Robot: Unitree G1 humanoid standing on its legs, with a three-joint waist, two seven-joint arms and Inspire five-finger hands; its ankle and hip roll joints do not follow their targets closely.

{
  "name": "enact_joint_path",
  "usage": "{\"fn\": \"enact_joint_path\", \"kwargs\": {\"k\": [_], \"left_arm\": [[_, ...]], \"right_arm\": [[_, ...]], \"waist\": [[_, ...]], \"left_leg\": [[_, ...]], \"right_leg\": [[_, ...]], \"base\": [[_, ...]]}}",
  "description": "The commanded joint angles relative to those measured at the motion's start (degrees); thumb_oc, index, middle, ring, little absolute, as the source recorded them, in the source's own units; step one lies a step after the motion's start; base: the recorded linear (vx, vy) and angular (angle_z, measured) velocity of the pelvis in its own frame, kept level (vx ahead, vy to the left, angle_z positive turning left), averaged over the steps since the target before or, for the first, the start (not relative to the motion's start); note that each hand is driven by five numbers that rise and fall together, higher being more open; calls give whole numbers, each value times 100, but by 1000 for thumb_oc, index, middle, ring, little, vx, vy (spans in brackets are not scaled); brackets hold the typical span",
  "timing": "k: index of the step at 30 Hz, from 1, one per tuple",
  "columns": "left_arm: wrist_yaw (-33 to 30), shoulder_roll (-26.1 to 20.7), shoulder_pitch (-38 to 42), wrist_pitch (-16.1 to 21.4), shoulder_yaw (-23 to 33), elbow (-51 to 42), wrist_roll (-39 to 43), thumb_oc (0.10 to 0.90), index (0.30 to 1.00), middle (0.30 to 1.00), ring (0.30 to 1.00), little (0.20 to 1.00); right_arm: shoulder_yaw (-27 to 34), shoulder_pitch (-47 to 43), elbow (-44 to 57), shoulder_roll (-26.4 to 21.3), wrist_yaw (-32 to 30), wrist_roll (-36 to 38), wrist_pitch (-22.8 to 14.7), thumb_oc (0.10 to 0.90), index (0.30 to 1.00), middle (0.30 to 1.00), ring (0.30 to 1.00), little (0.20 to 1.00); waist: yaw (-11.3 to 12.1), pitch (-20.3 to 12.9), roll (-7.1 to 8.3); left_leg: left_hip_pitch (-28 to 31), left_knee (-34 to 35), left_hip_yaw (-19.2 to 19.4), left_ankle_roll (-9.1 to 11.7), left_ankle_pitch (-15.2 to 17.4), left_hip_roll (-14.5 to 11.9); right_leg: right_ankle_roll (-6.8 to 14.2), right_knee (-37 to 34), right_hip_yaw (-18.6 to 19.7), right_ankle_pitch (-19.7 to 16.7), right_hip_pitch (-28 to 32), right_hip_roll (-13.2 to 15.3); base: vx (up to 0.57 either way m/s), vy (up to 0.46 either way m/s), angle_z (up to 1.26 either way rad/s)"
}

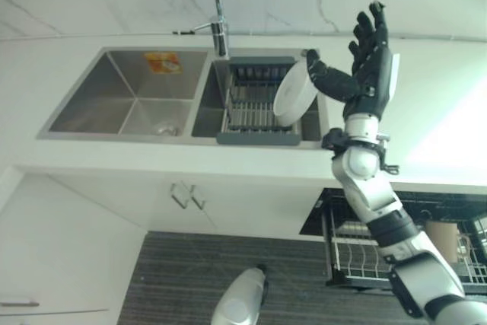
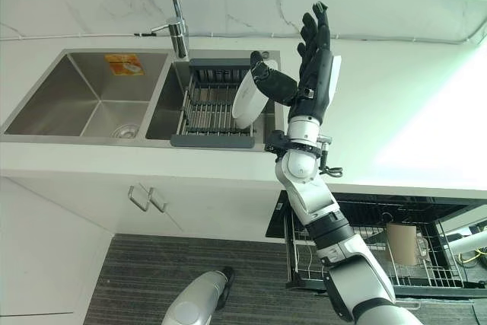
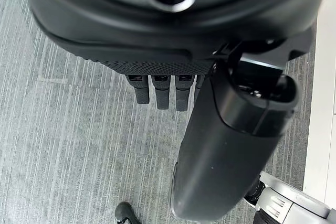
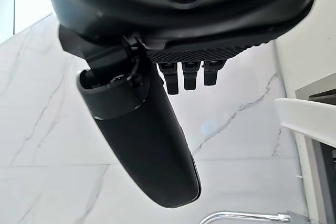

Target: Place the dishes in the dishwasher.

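right hand (image 2: 316, 62): raised over the counter at the right edge of the sink; fingers straight and spread, pointing up toward the wall; thumb stretched sideways toward the plate; thumb tip at or just by the plate's upper rim, actual contact not clear; nothing gripped; own wrist view shows the fingers (image 4: 189, 76) extended and the thumb out, marble wall behind them
left hand (image 3: 163, 90): hanging low over the floor, seen in its wrist view; fingers relaxed and pointing down, holding nothing; forearm at the bottom edge of the eye views
plate (image 1: 294, 93): white, round; standing on edge, tilted, in the right part of the drying rack, just left of the right hand; a slice of its white rim shows in the right wrist view (image 4: 307, 118)
drying rack (image 1: 255, 104): dark frame with wire grid; sits in the right basin of the sink; grid bare apart from the plate
sink (image 1: 125, 97): stainless, two basins; left basin has a drain and an orange sticker on its back wall
faucet (image 2: 176, 17): chrome, rises between the basins at the back
dishwasher rack (image 2: 365, 253): pulled out below the counter at lower right; wire basket; a tan cup (image 2: 402, 243) stands in it
counter (image 2: 396, 112): white; marble-look wall behind
floor (image 1: 183, 279): grey striped
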State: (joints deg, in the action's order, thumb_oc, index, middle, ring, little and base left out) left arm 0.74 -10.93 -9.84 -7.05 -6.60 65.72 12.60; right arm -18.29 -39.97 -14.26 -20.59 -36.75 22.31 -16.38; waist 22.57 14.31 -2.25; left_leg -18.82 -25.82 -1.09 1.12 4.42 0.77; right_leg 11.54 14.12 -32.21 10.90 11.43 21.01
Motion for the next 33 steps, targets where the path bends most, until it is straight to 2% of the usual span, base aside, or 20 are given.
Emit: {"fn": "enact_joint_path", "kwargs": {"k": [1,4,6,8,21,33], "left_arm": [[78,-313,-230,-11,-390,150,-237,800,900,900,900,900],[92,-324,-240,-11,-412,152,-223,800,900,900,900,900],[107,-336,-223,-44,-460,153,-125,800,900,900,900,900],[132,-338,-221,-45,-471,157,-98,800,900,900,900,900],[115,-329,-217,-127,-612,144,9,800,900,900,900,900],[136,-334,-169,-127,-644,132,19,800,900,900,900,900]], "right_arm": [[344,-820,29,-100,-52,126,-512,800,900,900,900,900],[362,-824,-58,-64,39,380,-485,800,900,900,900,900],[380,-791,-182,109,340,1196,-402,800,900,900,900,900],[383,-777,-272,232,440,1372,-339,800,900,900,900,900],[429,-899,-844,419,606,1685,-286,800,900,900,900,900],[465,-882,-1051,470,439,1686,-293,800,900,900,900,900]], "waist": [[103,-373,-165],[111,-361,-186],[106,-342,-216],[116,-333,-235],[217,-305,-293],[213,-242,-302]], "left_leg": [[847,863,-27,107,264,-258],[835,863,-44,94,258,-237],[811,863,-59,85,244,-210],[804,863,-69,81,240,-203],[728,863,-182,44,201,-103],[688,863,-176,23,191,-70]], "right_leg": [[-108,307,3,-86,-544,-178],[-102,307,6,-102,-555,-153],[-92,307,26,-123,-585,-125],[-82,307,29,-135,-589,-100],[-49,307,-8,-209,-587,-7],[-12,307,31,-291,-665,45]], "base": [[18,29,10],[20,37,6],[20,61,2],[19,51,1],[1,20,4],[-3,1,0]]}}
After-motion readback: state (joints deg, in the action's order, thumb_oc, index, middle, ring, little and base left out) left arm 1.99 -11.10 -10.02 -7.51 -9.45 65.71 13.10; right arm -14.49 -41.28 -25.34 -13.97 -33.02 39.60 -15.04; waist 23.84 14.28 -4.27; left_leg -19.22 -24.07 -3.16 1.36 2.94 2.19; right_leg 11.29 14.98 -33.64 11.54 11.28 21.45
